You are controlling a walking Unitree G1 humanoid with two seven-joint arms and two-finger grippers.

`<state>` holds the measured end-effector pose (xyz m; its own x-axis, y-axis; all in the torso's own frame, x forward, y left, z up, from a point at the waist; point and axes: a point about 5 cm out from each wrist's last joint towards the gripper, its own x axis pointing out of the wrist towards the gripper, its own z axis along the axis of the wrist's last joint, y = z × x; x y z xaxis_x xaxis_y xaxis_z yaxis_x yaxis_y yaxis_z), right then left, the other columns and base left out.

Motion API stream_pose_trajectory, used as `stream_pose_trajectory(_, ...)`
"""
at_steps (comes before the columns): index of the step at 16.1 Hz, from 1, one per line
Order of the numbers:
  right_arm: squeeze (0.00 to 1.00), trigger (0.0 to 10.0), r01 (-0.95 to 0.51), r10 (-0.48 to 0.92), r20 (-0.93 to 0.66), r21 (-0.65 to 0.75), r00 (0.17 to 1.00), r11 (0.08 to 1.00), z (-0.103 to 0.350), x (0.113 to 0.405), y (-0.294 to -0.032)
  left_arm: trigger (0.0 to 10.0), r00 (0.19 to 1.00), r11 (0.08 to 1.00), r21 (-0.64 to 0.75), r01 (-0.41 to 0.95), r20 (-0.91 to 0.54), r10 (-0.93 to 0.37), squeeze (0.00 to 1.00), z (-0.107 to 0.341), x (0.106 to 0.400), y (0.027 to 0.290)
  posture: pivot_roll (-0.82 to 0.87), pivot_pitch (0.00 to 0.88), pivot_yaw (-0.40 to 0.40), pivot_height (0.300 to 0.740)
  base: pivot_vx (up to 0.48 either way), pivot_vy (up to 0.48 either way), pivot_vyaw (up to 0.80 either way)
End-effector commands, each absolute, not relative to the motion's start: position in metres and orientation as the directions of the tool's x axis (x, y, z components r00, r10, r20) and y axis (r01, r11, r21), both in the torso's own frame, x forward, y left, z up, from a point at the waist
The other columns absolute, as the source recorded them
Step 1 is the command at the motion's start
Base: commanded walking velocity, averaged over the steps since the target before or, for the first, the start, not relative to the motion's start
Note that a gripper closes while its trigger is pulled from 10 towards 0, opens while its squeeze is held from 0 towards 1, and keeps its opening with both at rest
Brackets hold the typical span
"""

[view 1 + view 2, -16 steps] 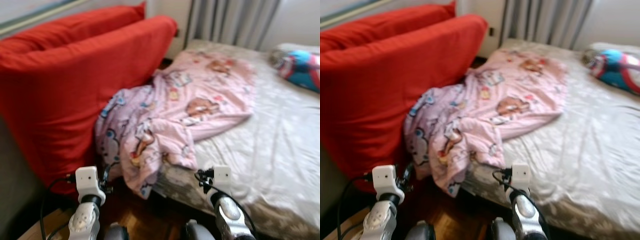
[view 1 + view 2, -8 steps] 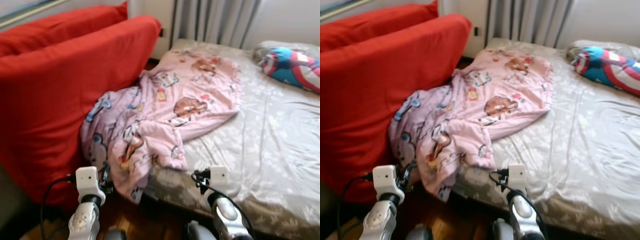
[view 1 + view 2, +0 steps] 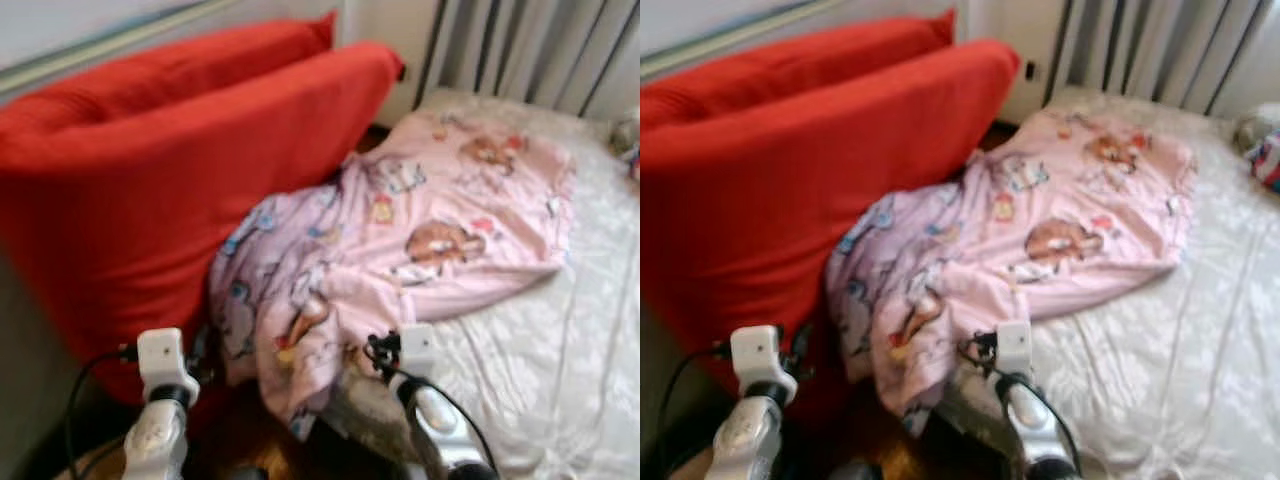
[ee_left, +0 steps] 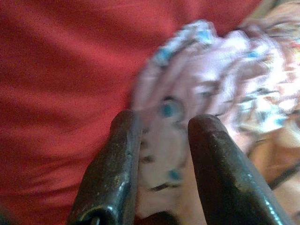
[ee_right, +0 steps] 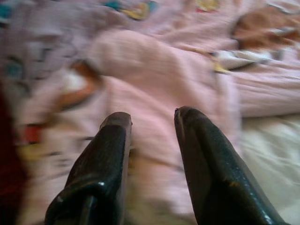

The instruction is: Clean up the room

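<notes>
While no writing can be read on it, the pink cartoon-print blanket [image 3: 400, 240] spills off the bed [image 3: 560, 340] against the red sofa [image 3: 170, 190], beyond the parted, empty fingers of the left gripper [image 4: 161, 140] and right gripper [image 5: 152, 117]; head views add grey curtains [image 3: 540, 50].

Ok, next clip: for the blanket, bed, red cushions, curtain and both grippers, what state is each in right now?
Pink cartoon blanket: crumpled, one end hanging off the bed against the cushion.
Bed sheet: wrinkled, partly bare.
Red cushions: standing on edge beside the bed.
Curtain: drawn.
Left gripper: open, aimed at the blanket's hanging end.
Right gripper: open, over the blanket.
</notes>
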<state>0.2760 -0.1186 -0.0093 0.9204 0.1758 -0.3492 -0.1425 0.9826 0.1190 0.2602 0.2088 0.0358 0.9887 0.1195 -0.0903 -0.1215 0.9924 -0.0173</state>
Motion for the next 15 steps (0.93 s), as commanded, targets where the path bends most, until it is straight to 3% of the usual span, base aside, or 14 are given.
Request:
stream_pose_trajectory(1, 0.00, 10.0, -0.130, 0.164, -0.368, 0.114, 0.915, 0.985, -0.014, 0.271, -0.125, 10.0, 0.991, 0.995, -0.023, -0.097, -0.096, 0.095, 0.00, 0.035, 0.261, 0.201, -0.04, 0.055, -0.044, 0.651, 0.330, 0.000, 0.00)
stream_pose_trajectory(4, 0.00, 10.0, -0.148, 0.182, -0.371, 0.118, 0.911, 0.982, -0.015, 0.269, -0.121, 10.0, 0.991, 0.995, -0.024, -0.097, -0.094, 0.094, 0.00, 0.035, 0.261, 0.201, -0.04, 0.056, -0.044, 0.651, 0.335, 0.000, 0.80)
stream_pose_trajectory(15, 0.00, 10.0, -0.155, 0.179, -0.509, 0.090, 0.842, 0.984, -0.029, 0.263, -0.123, 10.0, 0.995, 0.998, -0.031, -0.049, -0.086, 0.046, 0.00, 0.042, 0.267, 0.196, -0.03, 0.099, -0.040, 0.651, 0.022, 0.000, 0.00)
